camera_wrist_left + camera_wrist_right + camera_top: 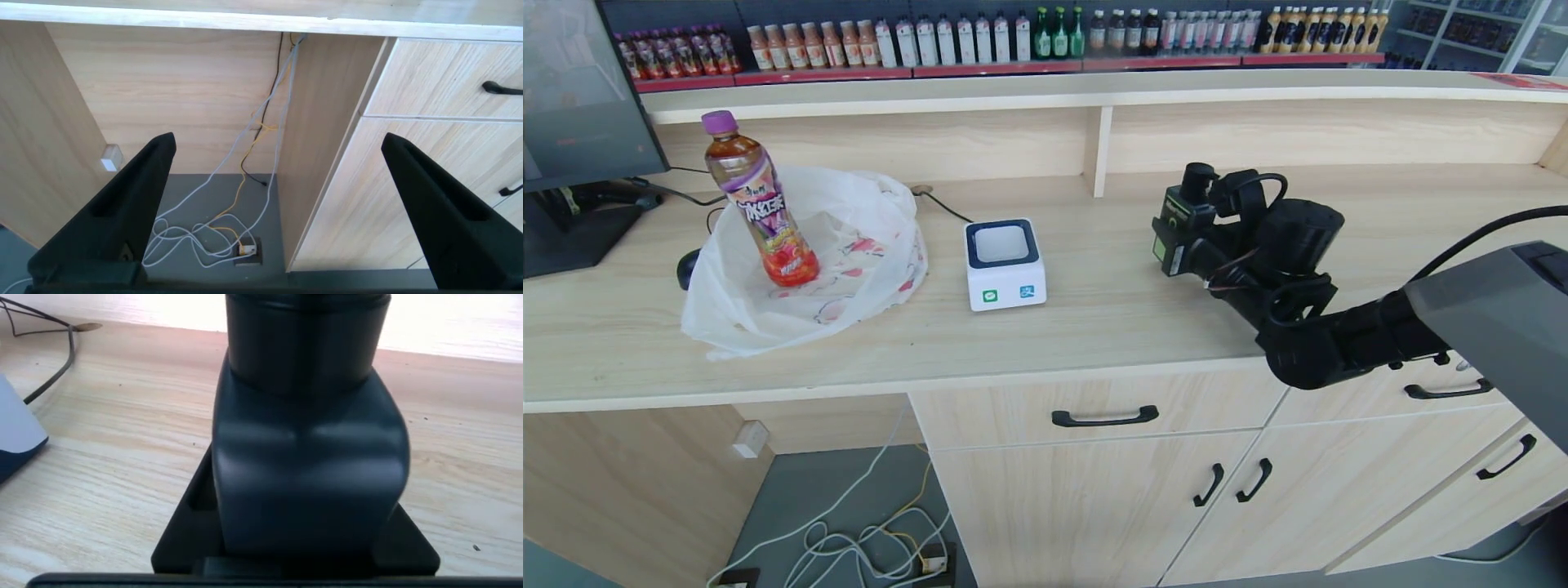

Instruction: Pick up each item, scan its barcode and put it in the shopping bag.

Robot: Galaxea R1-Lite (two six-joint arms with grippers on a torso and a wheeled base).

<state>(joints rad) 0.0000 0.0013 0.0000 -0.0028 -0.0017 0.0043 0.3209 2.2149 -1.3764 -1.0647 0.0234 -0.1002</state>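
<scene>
Pale wooden surface (pixel 1094 327), centre: white cube scanner (pixel 1005 263) left of right pincer (pixel 1205 245), seemingly clamped on upright dark bottle (pixel 306 465); left pincer (pixel 274 159) agape, below front edge.

Left of the scanner (pixel 1005 263), a tall bottle (pixel 760 204) is standing in the bag (pixel 874 237); right of it, the right hand (pixel 1186 245) is holding a small bottle (pixel 1176 214).

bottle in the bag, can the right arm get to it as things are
Probably yes. The bottle stands with the shopping bag slumped low around its base, and only the low scanner sits between it and the right arm. It is a long stretch, though.
</scene>
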